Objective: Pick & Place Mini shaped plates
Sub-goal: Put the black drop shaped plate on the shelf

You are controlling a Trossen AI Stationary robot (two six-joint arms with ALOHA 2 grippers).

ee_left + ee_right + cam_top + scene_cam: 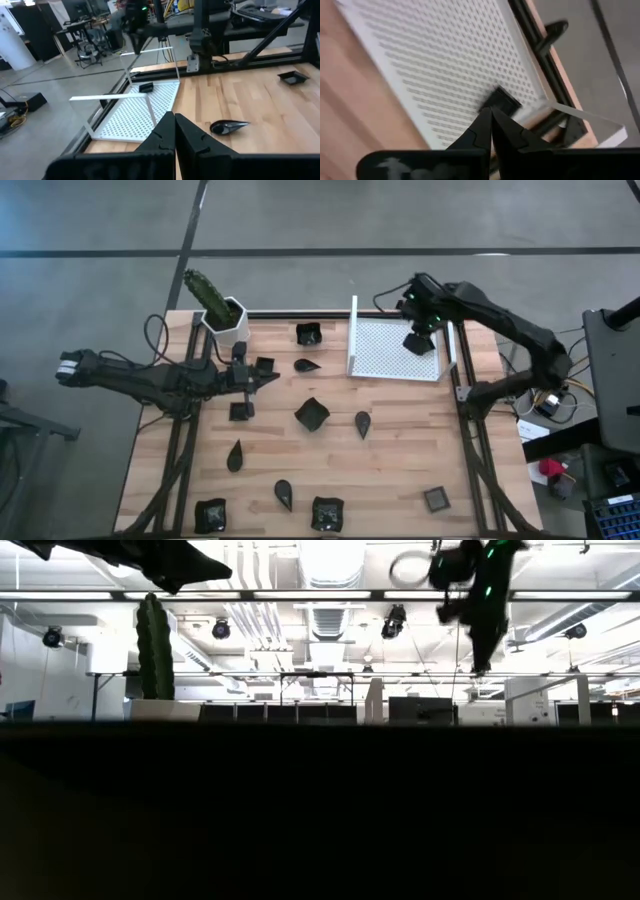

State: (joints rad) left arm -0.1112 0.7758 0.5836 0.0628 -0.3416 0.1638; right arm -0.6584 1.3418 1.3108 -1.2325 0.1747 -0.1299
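Note:
Several tiny dark glossy plates lie flat and scattered on the wooden table, among them a square one (pixel 311 413) and a teardrop one (pixel 307 366) (pixel 227 127). One small dark square plate (pixel 501 102) (pixel 145 88) lies on the floor of the white perforated tray (pixel 385 365). My right gripper (pixel 492 116) (pixel 420 335) hangs shut above that plate and is raised clear of the tray. My left gripper (pixel 175 131) (pixel 270 377) is shut and empty, beside a square plate (pixel 265 365), pointing toward the teardrop plate.
A white hexagonal pot with a green cactus (pixel 225 320) stands at the table's far left corner, close to my left arm. The tray has an upright clear wall (pixel 352 335) on its left side. More plates lie along the near edge (pixel 327 513). Black frame rails (pixel 470 430) border the table.

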